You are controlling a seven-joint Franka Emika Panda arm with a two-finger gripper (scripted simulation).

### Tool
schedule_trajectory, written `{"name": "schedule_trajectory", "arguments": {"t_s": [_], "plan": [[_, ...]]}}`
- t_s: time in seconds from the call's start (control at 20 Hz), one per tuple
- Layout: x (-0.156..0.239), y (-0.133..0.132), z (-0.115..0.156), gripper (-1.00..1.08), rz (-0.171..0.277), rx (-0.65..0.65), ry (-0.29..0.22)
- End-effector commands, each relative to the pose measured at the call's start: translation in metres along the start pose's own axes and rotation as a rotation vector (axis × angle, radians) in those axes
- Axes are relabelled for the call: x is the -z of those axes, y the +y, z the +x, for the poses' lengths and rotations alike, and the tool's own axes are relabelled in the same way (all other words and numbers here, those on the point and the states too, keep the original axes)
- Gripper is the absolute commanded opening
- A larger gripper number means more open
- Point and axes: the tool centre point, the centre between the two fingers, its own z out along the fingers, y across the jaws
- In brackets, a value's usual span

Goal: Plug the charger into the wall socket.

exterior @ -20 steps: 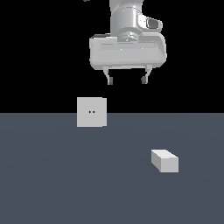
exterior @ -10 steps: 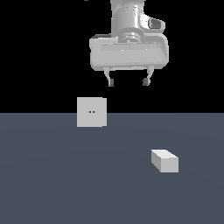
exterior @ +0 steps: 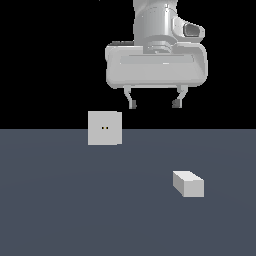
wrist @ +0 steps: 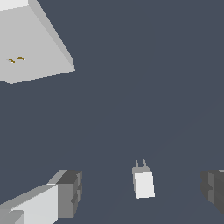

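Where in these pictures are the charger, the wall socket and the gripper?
charger [exterior: 188,183]: exterior view, on its front face.
wall socket [exterior: 104,128]: exterior view, centre of plate, by the holes.
gripper [exterior: 154,104]: exterior view, midway between its fingertips.

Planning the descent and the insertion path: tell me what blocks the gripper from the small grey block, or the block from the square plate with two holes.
Nothing visible does. The open gripper hangs above the small light-grey rectangular charger with only empty space between. The dark floor between the charger and the upright light-grey square wall socket is bare.
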Motion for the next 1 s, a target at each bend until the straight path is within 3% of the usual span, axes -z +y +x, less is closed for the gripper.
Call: {"name": "schedule_trajectory", "arguments": {"t_s": [0.0, 0.5, 0.95], "plan": [[-0.011, 0.005, -0.012, 1.0, 0.002, 0.01, 0.014], [-0.055, 0.024, -0.054, 1.0, 0.013, 0.051, 0.072], [-0.079, 0.034, -0.072, 1.0, 0.022, 0.072, 0.1]]}}
